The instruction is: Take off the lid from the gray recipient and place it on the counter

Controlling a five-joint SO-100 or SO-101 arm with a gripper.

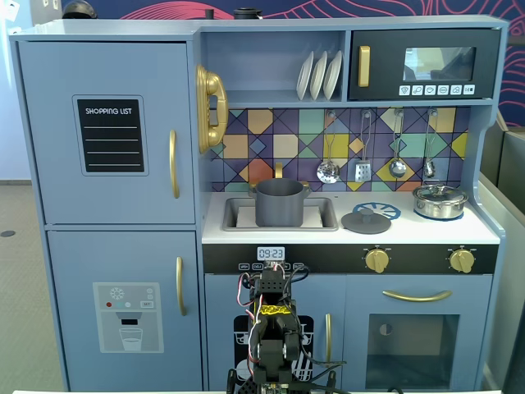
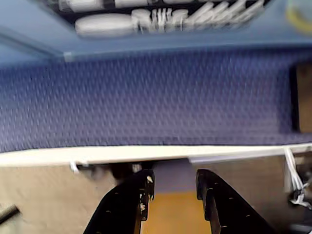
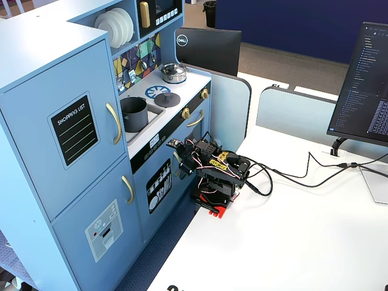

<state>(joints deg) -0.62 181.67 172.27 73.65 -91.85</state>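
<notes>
The gray recipient (image 1: 280,203) stands uncovered in the recessed sink; it also shows in another fixed view (image 3: 134,113). The lid (image 1: 366,221) lies flat on the white counter (image 1: 443,231) to the right of the sink, partly over the blue burner mark (image 1: 384,210). It shows in the other fixed view too (image 3: 162,99). My gripper (image 2: 173,178) is open and empty. The arm is folded low in front of the kitchen, with the gripper (image 1: 271,279) (image 3: 176,145) below counter height and far from the lid.
A shiny silver pot (image 1: 440,200) with its lid stands at the counter's right end. The arm's base sits on a white desk (image 3: 291,236) with cables, and a monitor (image 3: 367,91) stands at the right. In the wrist view, blue carpet (image 2: 146,97) lies beyond the desk edge.
</notes>
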